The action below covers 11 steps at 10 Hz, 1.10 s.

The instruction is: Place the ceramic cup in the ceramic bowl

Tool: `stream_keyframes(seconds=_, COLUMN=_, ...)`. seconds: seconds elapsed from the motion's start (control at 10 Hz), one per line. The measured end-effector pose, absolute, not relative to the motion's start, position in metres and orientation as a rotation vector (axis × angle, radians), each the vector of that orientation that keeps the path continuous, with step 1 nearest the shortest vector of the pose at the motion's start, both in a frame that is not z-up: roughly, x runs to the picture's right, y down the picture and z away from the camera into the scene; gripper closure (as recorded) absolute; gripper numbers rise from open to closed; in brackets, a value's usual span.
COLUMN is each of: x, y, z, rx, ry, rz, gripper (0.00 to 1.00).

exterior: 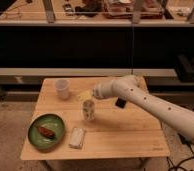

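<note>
The clear jar [88, 110] stands upright near the middle of the table [132, 137] and it is the main obstacle. The gripper [86, 95] hangs just above the jar. The arm [155, 107] crosses over the table to the right of the jar, with a small dark thing [121, 102] under it.

Behind and left of the jar stands the ceramic cup [62, 88], and a strip of bare wood lies between them. In front and left of the jar lies the ceramic bowl [54, 125]; a reddish-brown thing [46, 132] takes its middle. A pale block [77, 138] lies in front of the jar, just beside the bowl. In front and right of the jar the wood is open.
</note>
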<state>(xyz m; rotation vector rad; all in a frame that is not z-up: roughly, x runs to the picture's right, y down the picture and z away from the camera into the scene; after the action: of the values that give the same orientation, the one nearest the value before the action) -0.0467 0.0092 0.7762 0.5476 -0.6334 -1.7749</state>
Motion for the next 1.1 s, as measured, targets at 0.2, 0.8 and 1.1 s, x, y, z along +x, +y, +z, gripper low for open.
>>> stream_keyframes(seconds=0.2, x=-0.086, y=-0.019, z=0.788, rx=0.52, ry=-0.696, rz=-1.836, gripper=0.2)
stream_keyframes(seconds=0.8, x=-0.132, y=-0.094, z=0.846, rx=0.279, ry=-0.685, rz=-2.003, gripper=0.2)
stream_keyframes(seconds=1.1, x=-0.12, y=-0.097, z=0.889, rx=0.112, ry=-0.656, rz=-1.959, gripper=0.2)
